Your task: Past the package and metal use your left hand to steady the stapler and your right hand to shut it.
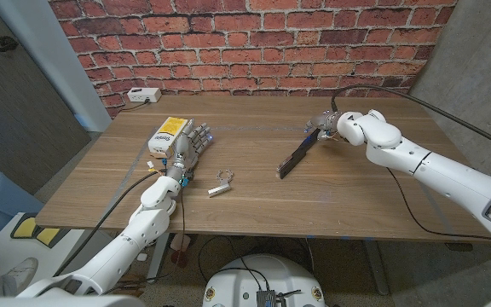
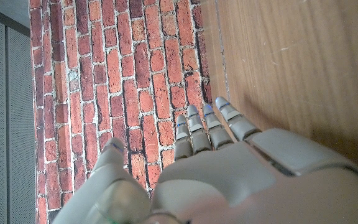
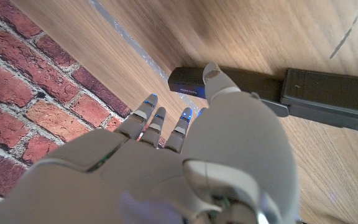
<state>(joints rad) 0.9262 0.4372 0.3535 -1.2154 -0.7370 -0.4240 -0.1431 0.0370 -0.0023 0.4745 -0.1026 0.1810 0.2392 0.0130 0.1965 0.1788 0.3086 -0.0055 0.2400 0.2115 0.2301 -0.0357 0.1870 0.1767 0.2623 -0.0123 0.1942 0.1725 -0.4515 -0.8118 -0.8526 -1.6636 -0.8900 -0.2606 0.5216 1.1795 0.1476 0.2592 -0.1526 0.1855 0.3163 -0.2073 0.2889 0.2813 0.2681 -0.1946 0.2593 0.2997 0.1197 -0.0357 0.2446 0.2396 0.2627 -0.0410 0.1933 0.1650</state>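
Lying: the black stapler (image 1: 297, 155) rests on the wooden counter (image 1: 348, 200), right of the middle, running slantwise from its near end up toward the right hand.
Stapler, close: in the right wrist view the stapler (image 3: 303, 93) shows as a long dark body on the wood, with a lighter metal strip between its two sections; whether it is folded open or shut I cannot tell.
Right hand: the right hand (image 1: 329, 128) is at the stapler's far end, its white arm reaching in from the right edge; in the right wrist view the right hand (image 3: 210, 149) has its thumb tip over the stapler's dark end, the other fingers (image 3: 156, 118) stretched side by side toward the wall. It seems to touch the stapler, but a real grip cannot be told.
Left hand: the left hand (image 1: 187, 147) is held above the counter's left side, well apart from the stapler, fingers extended and holding nothing; the left wrist view shows the left hand (image 2: 229, 168) with straight fingers close together.
Package: a yellow and white package (image 1: 166, 135) lies just beside the left hand's fingertips.
Metal: a small metal piece (image 1: 220, 187) lies between the left hand and the stapler, nearer the left.
Behind: a red brick wall (image 1: 254, 43), and a white box (image 1: 144, 95) at the counter's far left corner.
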